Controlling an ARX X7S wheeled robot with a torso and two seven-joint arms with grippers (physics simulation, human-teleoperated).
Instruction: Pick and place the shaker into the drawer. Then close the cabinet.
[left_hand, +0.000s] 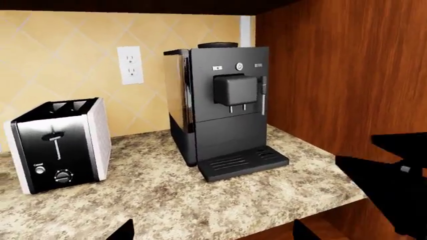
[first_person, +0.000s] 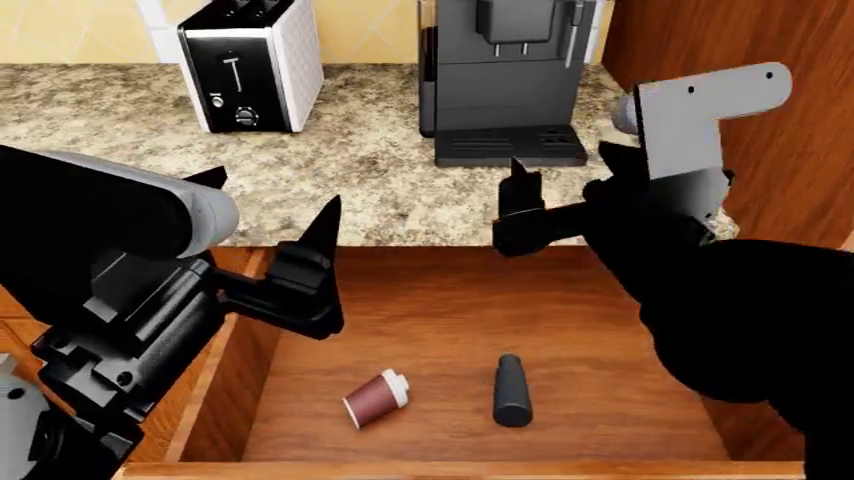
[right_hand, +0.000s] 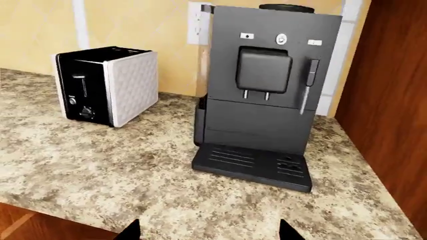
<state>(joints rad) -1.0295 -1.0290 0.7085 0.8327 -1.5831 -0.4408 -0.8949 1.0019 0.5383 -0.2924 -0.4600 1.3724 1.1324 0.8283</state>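
Note:
The dark grey shaker (first_person: 511, 390) lies on its side on the floor of the open reddish-brown drawer (first_person: 441, 300), in the near half. Of the cabinet, only this pulled-out drawer shows. My left gripper (first_person: 274, 195) hangs open above the drawer's left wall, holding nothing. My right gripper (first_person: 561, 165) is open too, over the counter edge at the drawer's back right, well above the shaker. In the wrist views, both the left gripper (left_hand: 213, 232) and the right gripper (right_hand: 210, 232) show only spread fingertips over the counter, with nothing between them.
A small maroon cup (first_person: 375, 397) lies left of the shaker in the drawer. On the granite counter (first_person: 374, 180) stand a toaster (first_person: 251, 65) and a black coffee machine (first_person: 507, 80). A tall wooden panel (first_person: 787, 150) rises at the right.

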